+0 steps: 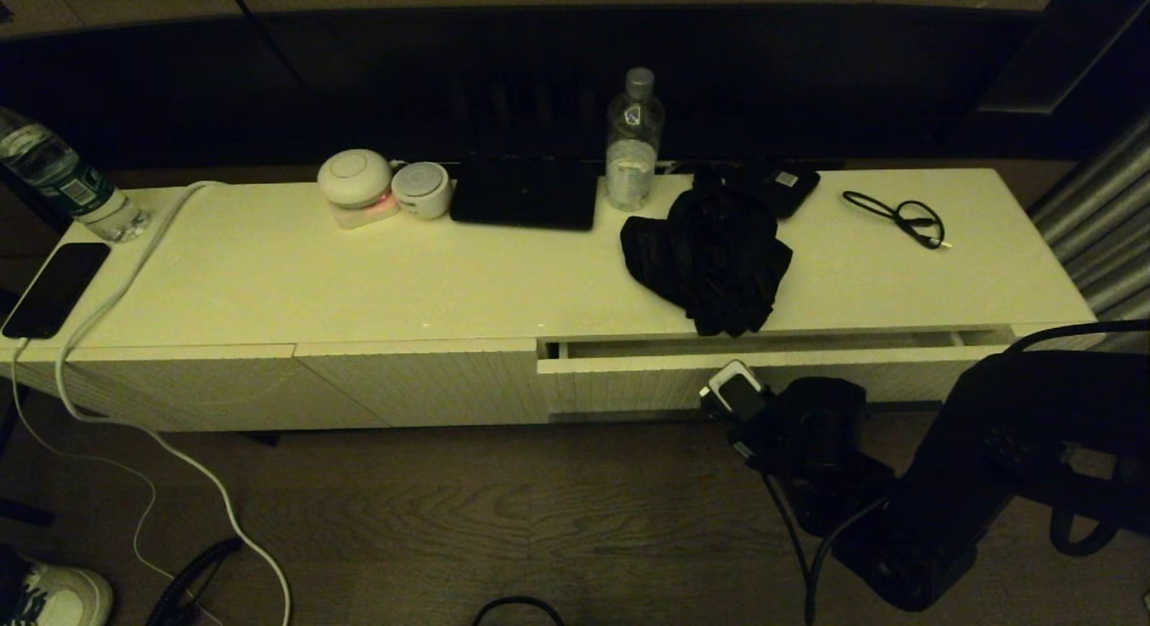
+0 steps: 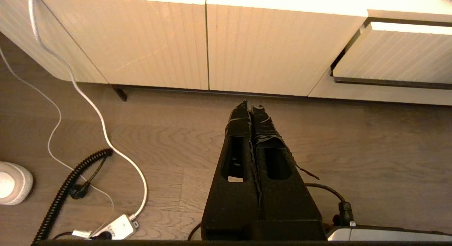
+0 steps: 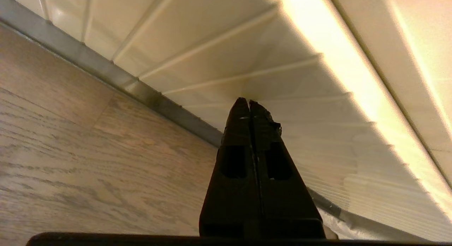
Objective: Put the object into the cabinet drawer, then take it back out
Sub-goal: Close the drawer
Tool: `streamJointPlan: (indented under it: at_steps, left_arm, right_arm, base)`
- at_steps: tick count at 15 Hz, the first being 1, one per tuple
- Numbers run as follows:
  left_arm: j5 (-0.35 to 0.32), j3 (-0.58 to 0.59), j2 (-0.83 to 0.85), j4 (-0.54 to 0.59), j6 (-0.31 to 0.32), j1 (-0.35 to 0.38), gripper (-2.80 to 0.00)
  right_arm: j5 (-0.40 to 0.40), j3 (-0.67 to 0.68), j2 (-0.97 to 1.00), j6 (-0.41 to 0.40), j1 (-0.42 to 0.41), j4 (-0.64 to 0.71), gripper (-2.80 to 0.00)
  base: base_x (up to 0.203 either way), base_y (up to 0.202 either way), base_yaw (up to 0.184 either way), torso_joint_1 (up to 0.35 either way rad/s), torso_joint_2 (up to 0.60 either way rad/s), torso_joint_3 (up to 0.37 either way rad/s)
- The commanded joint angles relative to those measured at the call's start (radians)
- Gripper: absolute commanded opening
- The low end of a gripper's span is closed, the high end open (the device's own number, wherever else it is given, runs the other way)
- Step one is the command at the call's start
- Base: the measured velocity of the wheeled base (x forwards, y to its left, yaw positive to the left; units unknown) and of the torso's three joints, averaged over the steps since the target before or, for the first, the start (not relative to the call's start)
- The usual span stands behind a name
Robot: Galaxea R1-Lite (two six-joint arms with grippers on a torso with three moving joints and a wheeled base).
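Right gripper (image 3: 249,102), fingers pressed together and empty, tip close against the ribbed front of the cabinet drawer (image 1: 629,379), just above the dark handle strip (image 3: 106,71) along that front's lower edge; whether the tip touches the ribs cannot be told. The drawer stands slightly ajar, a narrow slot of pale interior showing above this gripper. The object (image 1: 710,253), a crumpled black fabric bundle, lies on the bench (image 1: 359,285) above and beyond the gripper, its front edge overhanging the open slot. Behind the bundle stand a water bottle (image 1: 634,141) and a small black device (image 1: 783,188); a thin black cable (image 1: 903,217) lies well to the right. Left gripper (image 2: 250,106), fingers likewise closed on nothing, hangs low over the wooden floor (image 2: 370,150), facing the closed ribbed panels (image 2: 268,48) left of the drawer
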Motion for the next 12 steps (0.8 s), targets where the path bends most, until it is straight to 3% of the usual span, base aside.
streamJointPlan:
  at_steps: [1,12]
  left_arm:
    - [0.0,0.0,-0.002,0.0,-0.001,0.001,-2.8]
    - [0.0,0.0,-0.002,0.0,-0.001,0.001,-2.8]
  right_arm:
    - [-0.003,-0.028,0.016,-0.005,-0.006,-0.005,-2.8]
    - [-0.048,-0.142,0.061,0.002,-0.011,-0.001,-2.8]
  base:
    - [0.0,0.0,0.0,0.0,0.0,0.0]
    - [0.0,0.0,0.0,0.0,0.0,0.0]
